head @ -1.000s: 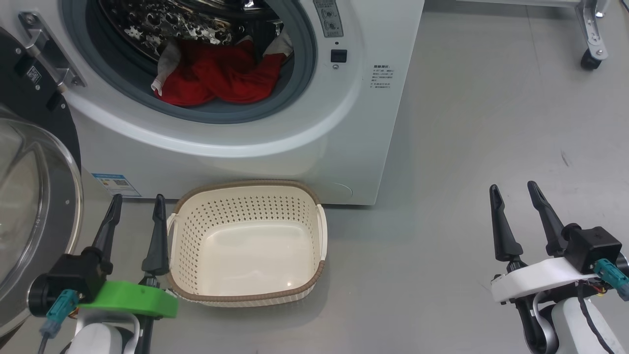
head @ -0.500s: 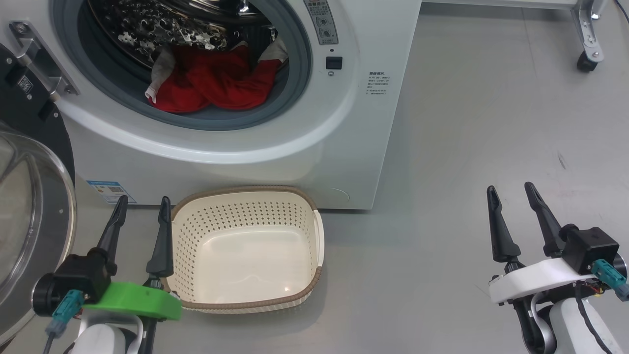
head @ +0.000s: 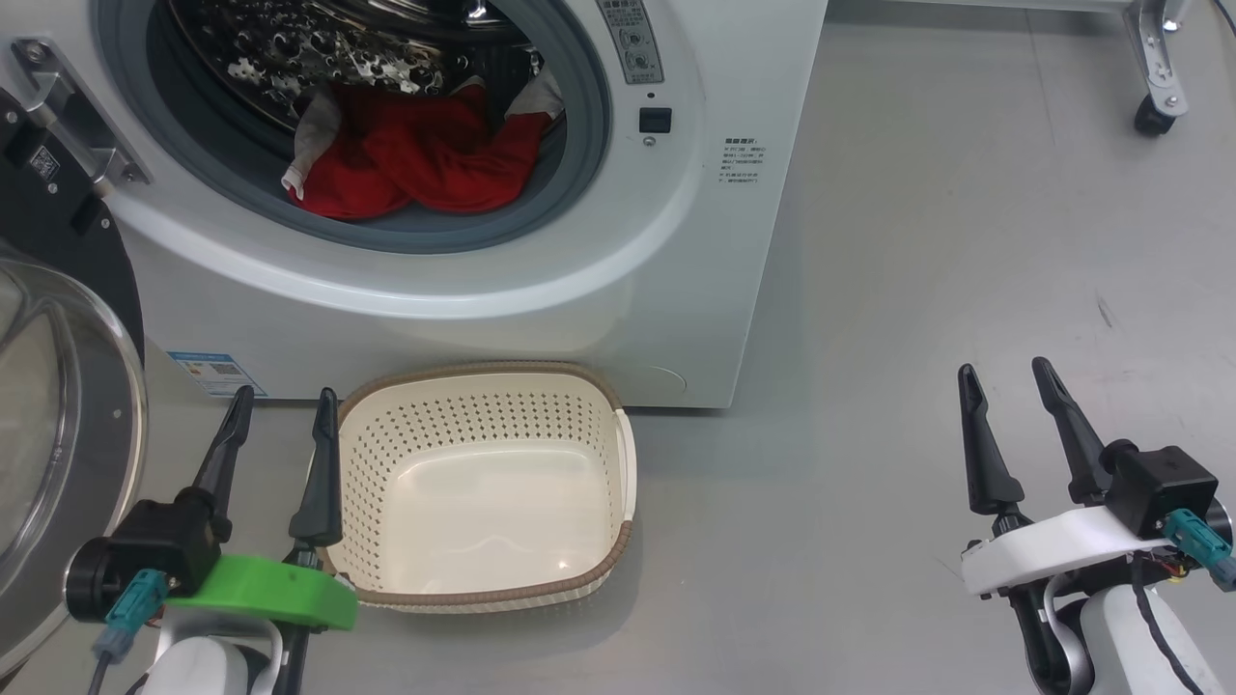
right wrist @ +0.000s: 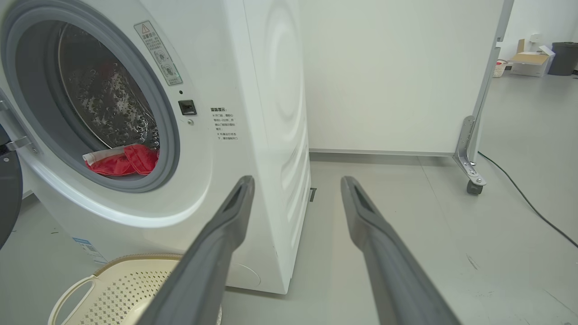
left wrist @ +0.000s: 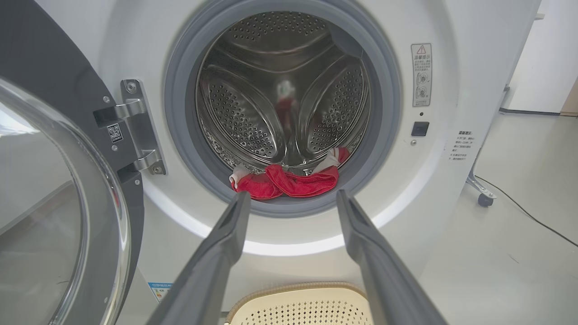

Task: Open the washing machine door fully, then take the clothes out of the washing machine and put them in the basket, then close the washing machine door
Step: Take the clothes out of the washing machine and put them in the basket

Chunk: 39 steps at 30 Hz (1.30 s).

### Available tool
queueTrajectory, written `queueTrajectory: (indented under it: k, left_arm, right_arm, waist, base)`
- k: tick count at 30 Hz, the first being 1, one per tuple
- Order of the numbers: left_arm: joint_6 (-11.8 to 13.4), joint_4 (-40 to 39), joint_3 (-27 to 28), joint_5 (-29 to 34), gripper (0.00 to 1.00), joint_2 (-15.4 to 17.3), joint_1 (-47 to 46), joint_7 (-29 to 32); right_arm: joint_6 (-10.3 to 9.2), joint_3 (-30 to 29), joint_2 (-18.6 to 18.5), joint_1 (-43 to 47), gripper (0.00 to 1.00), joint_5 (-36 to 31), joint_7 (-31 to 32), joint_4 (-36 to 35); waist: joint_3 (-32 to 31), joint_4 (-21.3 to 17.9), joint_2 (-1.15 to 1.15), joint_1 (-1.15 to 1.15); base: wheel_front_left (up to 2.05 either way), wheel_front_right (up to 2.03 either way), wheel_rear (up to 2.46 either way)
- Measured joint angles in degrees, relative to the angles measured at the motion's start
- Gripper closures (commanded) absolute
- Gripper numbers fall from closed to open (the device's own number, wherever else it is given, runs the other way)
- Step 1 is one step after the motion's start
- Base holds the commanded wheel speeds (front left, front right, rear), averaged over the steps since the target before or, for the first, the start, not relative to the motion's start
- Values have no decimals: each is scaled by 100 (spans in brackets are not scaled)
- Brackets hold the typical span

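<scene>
The clothes (head: pixel 415 159) lie bunched at the front lip of the drum inside the washing machine (head: pixel 579 309), none taken out yet. The door (head: pixel 68 415) stands swung wide at the left, so the opening step looks done. The basket (head: pixel 483 370) sits just before the machine with nothing in it. The left gripper (head: pixel 285 396), beside the basket, and the right gripper (head: pixel 1004 370), well apart, are both spread wide and hold nothing. Unloading and closing remain.
</scene>
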Motion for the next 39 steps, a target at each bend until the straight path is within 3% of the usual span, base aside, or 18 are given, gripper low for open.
queueTrajectory:
  k: [23,39]
  left_arm:
    - [0,-102,107,5,0,-1,-1,0]
    - [80,-361,232,-3,0,127,-611,390]
  right_arm:
    - [1,18,16,-20,0,-20,0,-66]
    - [1,119,137,-187,0,-26,0,-274]
  waist:
    - [297,-138,0,0]
    - [1114,-500,0,0]
  base:
    - [0,0,0]
    - [0,0,0]
